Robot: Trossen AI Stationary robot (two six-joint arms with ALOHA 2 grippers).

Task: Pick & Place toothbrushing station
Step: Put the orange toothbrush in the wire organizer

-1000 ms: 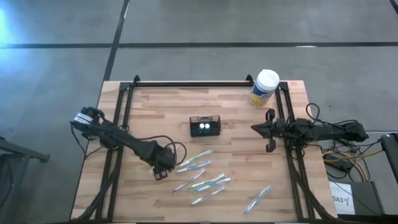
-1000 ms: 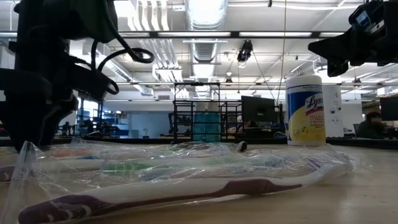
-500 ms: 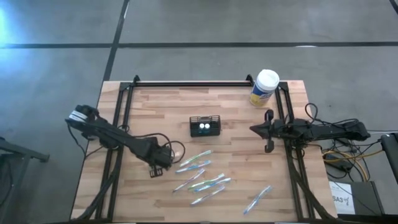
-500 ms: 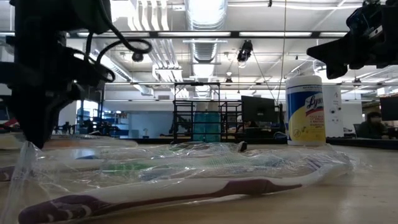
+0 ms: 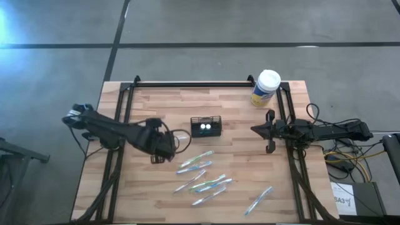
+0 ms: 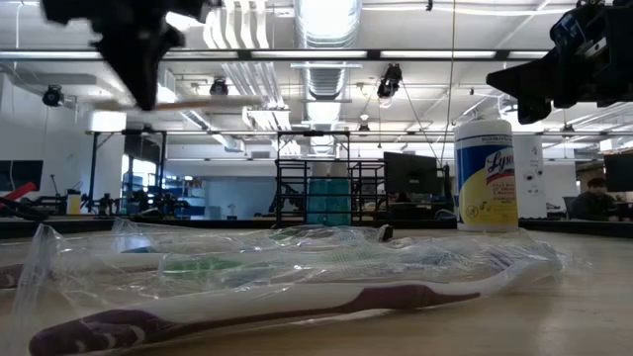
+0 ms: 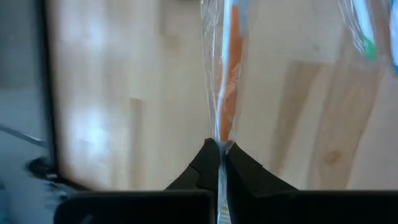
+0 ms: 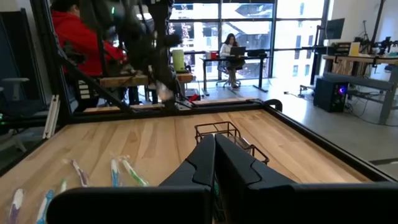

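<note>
Gripping a clear-wrapped toothbrush with an orange handle (image 7: 229, 81), my left gripper (image 7: 219, 154) is showing its two dark fingers pressed together on the plastic wrapper, with the packet hanging away from the tips over the wooden table (image 5: 150, 106). From above, I am seeing that left gripper (image 5: 160, 145) sitting at the left-centre of the table, left of the black mesh caddy (image 5: 206, 126) and just beside the nearest of the loose brushes. In the low view it is lifted clear of the table top.

The caddy is standing near the middle of the table, apart from both grippers, with two pale round shapes showing inside it; I cannot tell what they are. My right wrist camera is looking straight at it as a wire basket (image 8: 222, 135) just beyond the fingertips.

I am keeping the right gripper (image 5: 255, 129) waiting at the right side of the table, to the right of the caddy, its fingers closed together and holding nothing.

Several wrapped toothbrushes (image 5: 201, 175) are lying scattered on the front half of the table, below the caddy in the overhead view, with one more (image 5: 259, 200) lying apart toward the front right. A white-lidded canister with a yellow label (image 5: 265, 88) is standing at the back right corner.
</note>
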